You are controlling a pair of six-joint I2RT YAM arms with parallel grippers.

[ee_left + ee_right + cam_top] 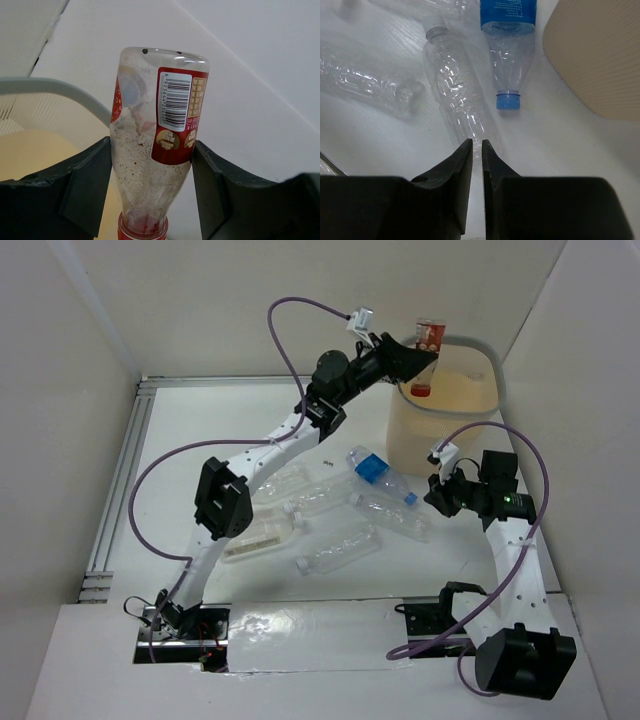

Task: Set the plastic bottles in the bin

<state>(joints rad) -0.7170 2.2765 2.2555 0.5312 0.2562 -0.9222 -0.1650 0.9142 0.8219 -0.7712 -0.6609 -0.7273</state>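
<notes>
My left pincer [152, 150] is clamped on the small red-capped bottle [145, 115], gripping its sides. The bottle hangs cap down above the bin [440, 445], at the upper right of the top view. My right pincer [477, 145] stands only a narrow slit apart and holds nothing. It hovers over a plain clear bottle [452, 85] lying on the table [200, 430]. The blue-labelled bottle [507, 45] lies just beside that one, its blue cap pointing towards me, near the bin's wall. More plain bottles [335, 550] lie on their sides in the middle of the top view.
</notes>
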